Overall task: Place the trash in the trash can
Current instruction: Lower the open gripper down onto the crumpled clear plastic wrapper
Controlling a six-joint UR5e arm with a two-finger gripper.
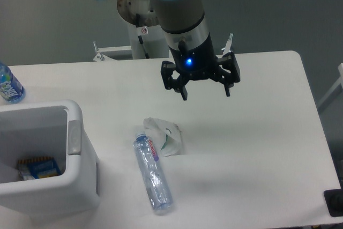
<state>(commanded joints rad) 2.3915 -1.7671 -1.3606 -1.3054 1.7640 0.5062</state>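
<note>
The single fixed camera looks down on a white table (257, 148) with rounded corners, set against a plain grey floor (53, 14). The tabletop is smooth and matte, lit evenly, with soft shadows under the arm.

The arm (174, 4) comes down from the top of the view, grey with pale blue caps, its white base post behind the far edge of the table. The end effector (206, 94) hangs above the table's middle, well apart from anything lying there. Its two dark fingers stand wide apart and hold nothing. A blue light glows on its wrist.

The wrapper (165, 135), crumpled and whitish with green print, lies on the table near the centre, below and to the left of the end effector in the view. The clear crinkled bottle (153, 174) lies flat just beside it, its capped end touching or nearly touching the wrapper, its length running toward the near edge. A small red-and-white label sits near its top.

The bin (80, 154), white and boxy with a thick rim and a grey tab on its side, stands at the left near corner. A blue-and-orange packet (37, 167) lies inside it. An upright bottle with a blue label (9, 85) stands at the left edge behind the bin.
</note>
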